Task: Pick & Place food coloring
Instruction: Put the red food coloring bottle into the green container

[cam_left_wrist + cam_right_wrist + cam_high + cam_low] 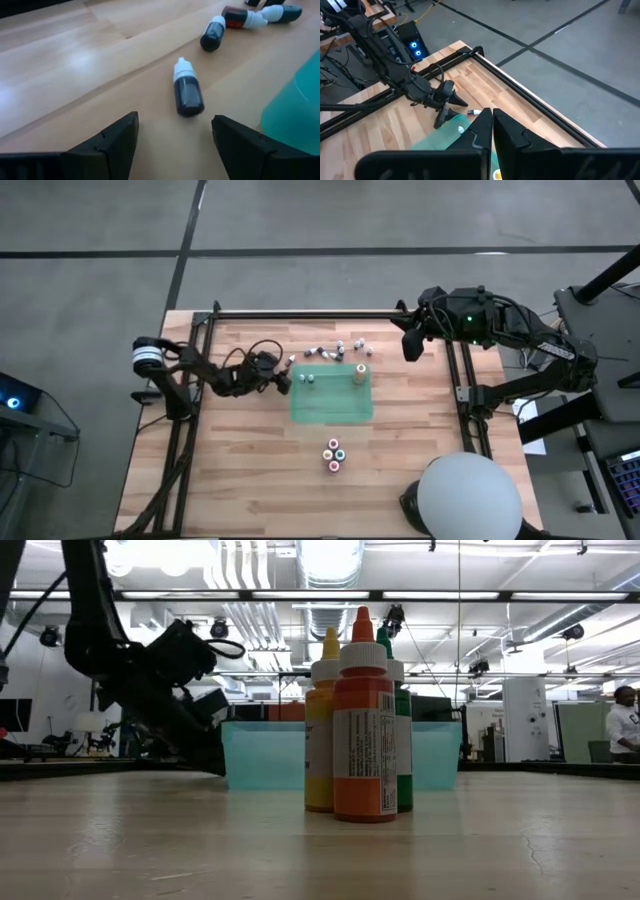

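Observation:
The food coloring lies in groups. Several tiny bottles point(335, 350) are scattered on the wood by the far rail. Two more point(308, 379) and a yellow one point(360, 372) stand in the green tray point(345, 412). Taller dropper bottles point(334, 455) stand upright nearer the front, the orange one point(363, 730) foremost. My left gripper point(175, 122) is open and low by the tray's far left corner. A dark, white-capped bottle point(187, 92) lies on its side just ahead of the fingers, untouched. My right gripper point(492, 130) is shut on nothing, raised at the far right point(412, 340).
The tray's turquoise wall point(300, 100) stands close beside my left gripper's fingers. Black frame rails point(300, 313) run along the table's far edge and both sides. A white dome point(468, 500) sits at the near right corner. Bare wood spreads across the near left.

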`<move>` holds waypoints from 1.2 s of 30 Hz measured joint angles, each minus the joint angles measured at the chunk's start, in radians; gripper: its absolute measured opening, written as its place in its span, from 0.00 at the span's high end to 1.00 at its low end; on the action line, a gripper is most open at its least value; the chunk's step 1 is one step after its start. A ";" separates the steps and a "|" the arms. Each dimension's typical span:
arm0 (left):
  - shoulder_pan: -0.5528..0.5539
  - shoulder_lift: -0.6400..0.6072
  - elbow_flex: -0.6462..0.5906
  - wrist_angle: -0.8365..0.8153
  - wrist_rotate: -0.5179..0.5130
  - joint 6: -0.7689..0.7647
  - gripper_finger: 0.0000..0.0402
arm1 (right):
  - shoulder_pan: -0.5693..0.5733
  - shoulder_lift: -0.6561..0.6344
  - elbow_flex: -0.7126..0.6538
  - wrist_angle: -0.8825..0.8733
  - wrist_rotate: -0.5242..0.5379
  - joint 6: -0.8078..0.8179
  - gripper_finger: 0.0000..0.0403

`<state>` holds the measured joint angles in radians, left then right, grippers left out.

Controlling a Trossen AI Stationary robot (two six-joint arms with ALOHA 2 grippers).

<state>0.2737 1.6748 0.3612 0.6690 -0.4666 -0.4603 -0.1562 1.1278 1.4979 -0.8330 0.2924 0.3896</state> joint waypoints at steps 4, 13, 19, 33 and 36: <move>0.000 0.045 0.021 0.050 -0.003 0.003 0.42 | 0.000 0.000 0.000 0.000 0.000 0.001 0.98; 0.000 0.066 0.057 0.042 -0.006 0.021 0.42 | 0.000 0.000 0.000 0.000 0.002 0.004 0.98; 0.001 0.066 0.057 0.041 -0.006 0.020 0.42 | 0.000 0.000 0.000 0.000 0.003 0.004 0.98; 0.002 0.066 0.055 0.031 -0.020 0.020 0.63 | 0.000 0.000 0.000 0.000 0.006 0.004 0.98; 0.002 0.066 0.055 0.032 -0.020 0.019 0.67 | 0.000 0.000 0.000 0.000 0.006 0.004 0.98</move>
<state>0.2752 1.7405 0.4164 0.7008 -0.4862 -0.4418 -0.1562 1.1278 1.4979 -0.8326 0.2985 0.3931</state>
